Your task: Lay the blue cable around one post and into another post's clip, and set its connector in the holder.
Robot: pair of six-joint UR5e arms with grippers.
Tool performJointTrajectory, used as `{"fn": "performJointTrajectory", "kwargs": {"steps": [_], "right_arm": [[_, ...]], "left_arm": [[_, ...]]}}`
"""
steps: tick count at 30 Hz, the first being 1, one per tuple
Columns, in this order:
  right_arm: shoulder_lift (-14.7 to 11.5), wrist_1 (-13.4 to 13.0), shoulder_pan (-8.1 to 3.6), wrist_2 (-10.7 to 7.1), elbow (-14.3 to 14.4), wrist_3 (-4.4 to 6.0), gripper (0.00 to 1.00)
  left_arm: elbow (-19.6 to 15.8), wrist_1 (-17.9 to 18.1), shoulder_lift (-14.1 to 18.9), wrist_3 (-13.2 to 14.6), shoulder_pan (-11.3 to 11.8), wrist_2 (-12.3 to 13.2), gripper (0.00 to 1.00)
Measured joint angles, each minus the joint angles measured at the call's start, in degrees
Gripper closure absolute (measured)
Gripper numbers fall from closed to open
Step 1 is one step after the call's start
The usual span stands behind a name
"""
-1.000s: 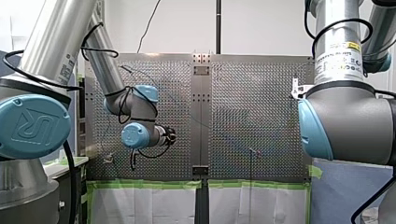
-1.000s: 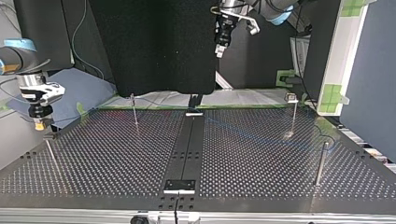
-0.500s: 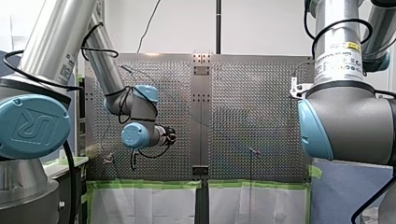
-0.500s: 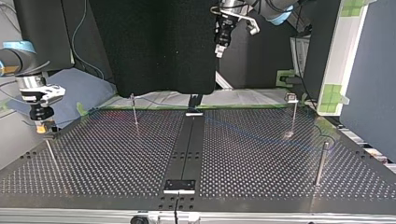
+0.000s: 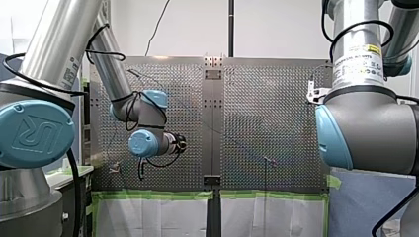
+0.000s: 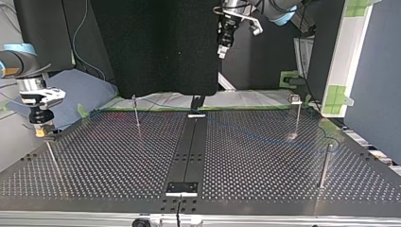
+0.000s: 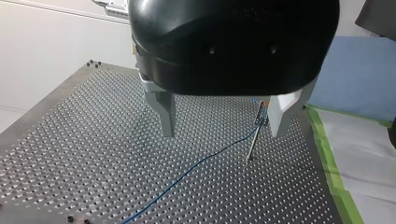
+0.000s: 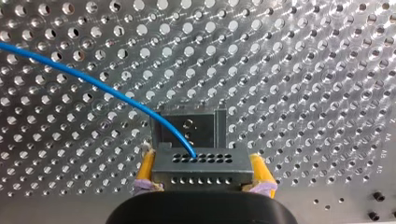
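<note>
My right gripper (image 8: 201,161) pinches the connector (image 8: 201,171), the holder (image 8: 205,122) just ahead; my left gripper (image 7: 223,132) is spread, upper middle of top view

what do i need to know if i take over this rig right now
Right gripper: shut on the connector, low over the table.
Left gripper: open, empty, high above the table.
Blue cable: runs from the connector across the table and up to the top of a post just ahead of the left gripper. It looks clipped there, but I cannot confirm it. A wrap around another post shows.
Holder: just ahead of the connector, nothing in it.
Left to do: seat the connector in the holder, let go, then check the routing.
</note>
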Motion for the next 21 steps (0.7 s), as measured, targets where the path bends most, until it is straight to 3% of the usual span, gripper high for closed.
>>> {"fn": "performJointTrajectory", "kwargs": {"steps": [21], "right_arm": [[2.8, 0.0, 0.71, -0.49, -2.2, 0.21, 1.00]], "left_arm": [[0.3, -0.1, 0.0, 0.0, 0.0, 0.0, 0.02]]}}
